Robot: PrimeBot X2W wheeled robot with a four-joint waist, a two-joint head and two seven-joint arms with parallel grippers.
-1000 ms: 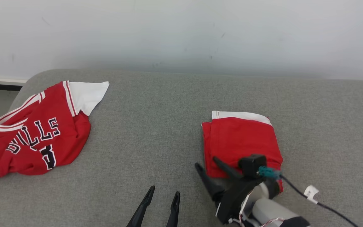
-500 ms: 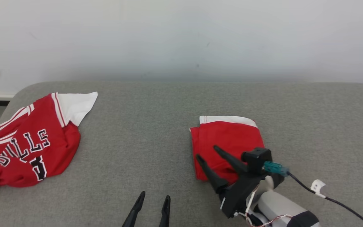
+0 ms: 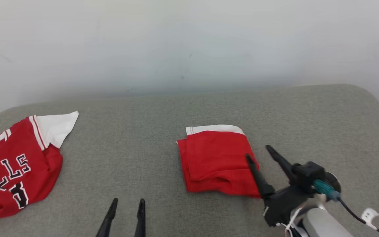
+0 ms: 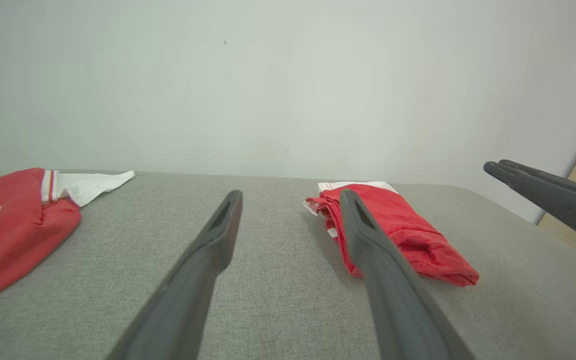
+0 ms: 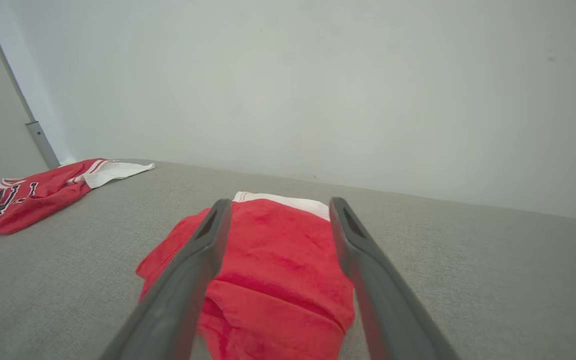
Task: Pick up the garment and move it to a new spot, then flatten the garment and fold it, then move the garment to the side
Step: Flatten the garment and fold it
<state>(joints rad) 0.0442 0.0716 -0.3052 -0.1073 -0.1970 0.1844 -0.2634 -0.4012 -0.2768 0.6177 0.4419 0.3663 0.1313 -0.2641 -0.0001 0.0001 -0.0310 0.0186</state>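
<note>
Spanning the head view, a grey woven-fabric surface with rounded corners is observed against a plain white wall. A crumpled red sports jersey with a white sleeve, white striped trim and black lettering is noted at the surface's left edge, partly cut off by the frame. A red cloth garment, folded into a compact rectangle with a white band along its far edge, is found lying flat right of centre, well apart from the jersey. The right end effector is recorded over the folded garment's near right corner, its two dark fingers spread wide with nothing held between them; in the left wrist view it is seen raised clear of the surface. The left end effector is registered at the lower edge, left of the garment, its fingers likewise parted and empty over bare grey fabric.
</note>
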